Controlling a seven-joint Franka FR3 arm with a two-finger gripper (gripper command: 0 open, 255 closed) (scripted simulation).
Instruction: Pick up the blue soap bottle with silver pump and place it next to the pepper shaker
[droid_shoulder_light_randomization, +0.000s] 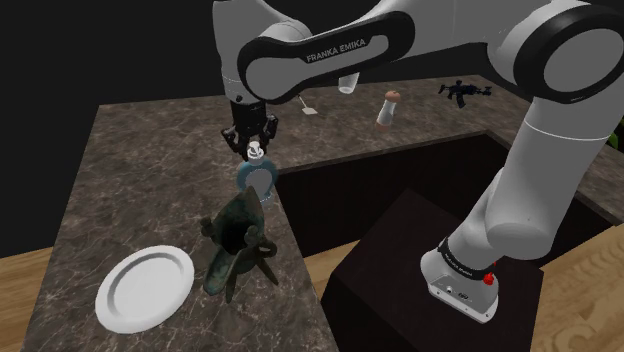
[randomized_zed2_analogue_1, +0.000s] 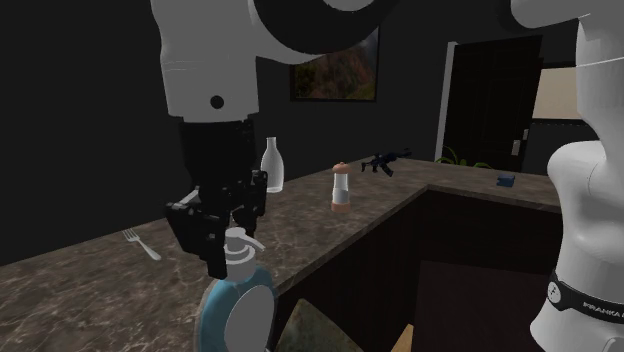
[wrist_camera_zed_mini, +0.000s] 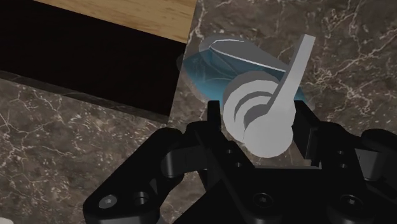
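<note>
The grasp step is being carried out. The claw (droid_shoulder_light_randomization: 251, 140) is being held narrow, its fingers pressed against either side of the silver pump (wrist_camera_zed_mini: 257, 118) of the blue soap bottle (droid_shoulder_light_randomization: 257, 183). The bottle is standing upright at the table (droid_shoulder_light_randomization: 130, 160) edge, just beside a dark green figurine (droid_shoulder_light_randomization: 238, 240). Whether its base is being lifted clear cannot be told. The pepper shaker (droid_shoulder_light_randomization: 388, 108) is standing well apart, toward the shoulder view's upper right.

As judged, a straight lift is being called for next, then a carry to the shaker, with the bottle kept upright and set down just beside it without contact.

Finger contact on the pump collar is being shown in the wrist view, and the route to the shaker in the shoulder view. A fork (randomized_zed2_analogue_1: 140, 243) and a clear bottle (randomized_zed2_analogue_1: 272, 165) are being shown plainly in the second exterior view.
</note>
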